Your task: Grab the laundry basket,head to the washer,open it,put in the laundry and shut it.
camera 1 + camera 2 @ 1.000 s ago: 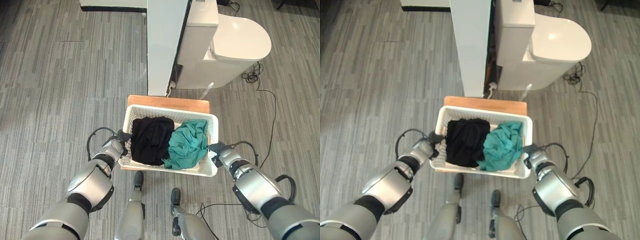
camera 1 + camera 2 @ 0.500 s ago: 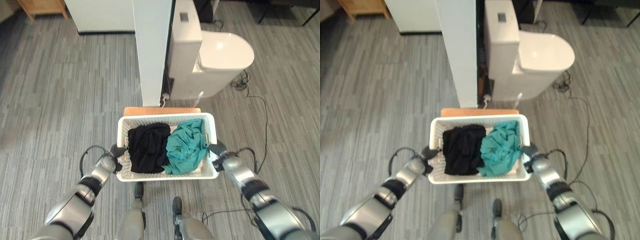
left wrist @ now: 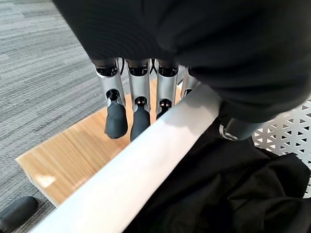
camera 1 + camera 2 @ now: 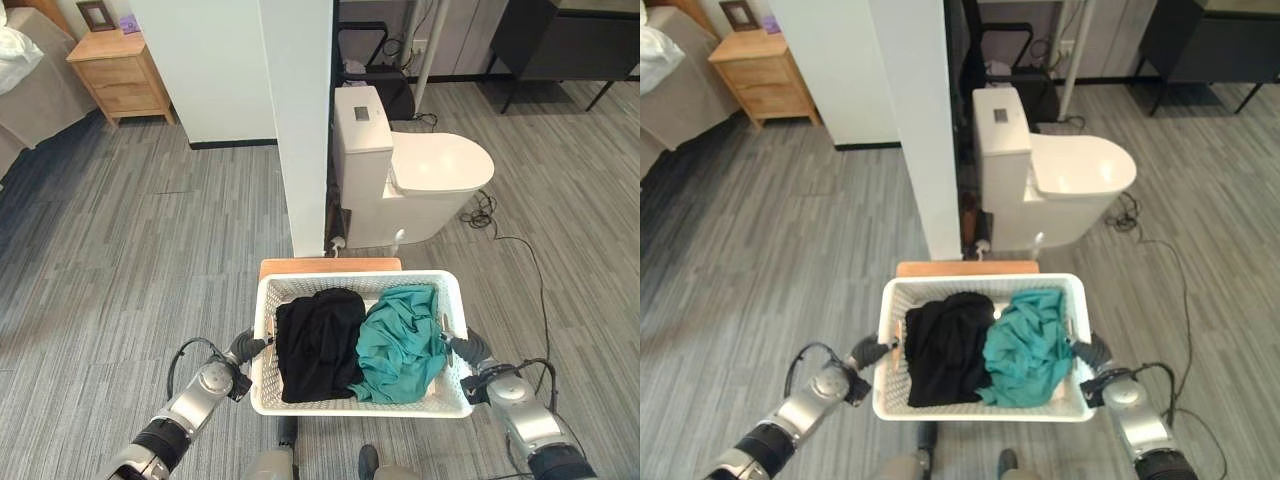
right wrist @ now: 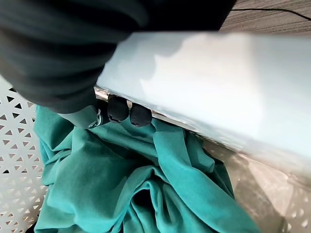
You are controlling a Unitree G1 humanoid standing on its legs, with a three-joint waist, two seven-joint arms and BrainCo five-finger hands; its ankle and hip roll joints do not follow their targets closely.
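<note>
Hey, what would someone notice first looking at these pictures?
A white basket with black cloth and teal cloth, gripped at its sides by the left hand and right hand. Beyond it a white toilet stands by a white wall.

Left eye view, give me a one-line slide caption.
Both robot hands, left and right, grip a white perforated plastic laundry basket holding black and teal garments.
</note>
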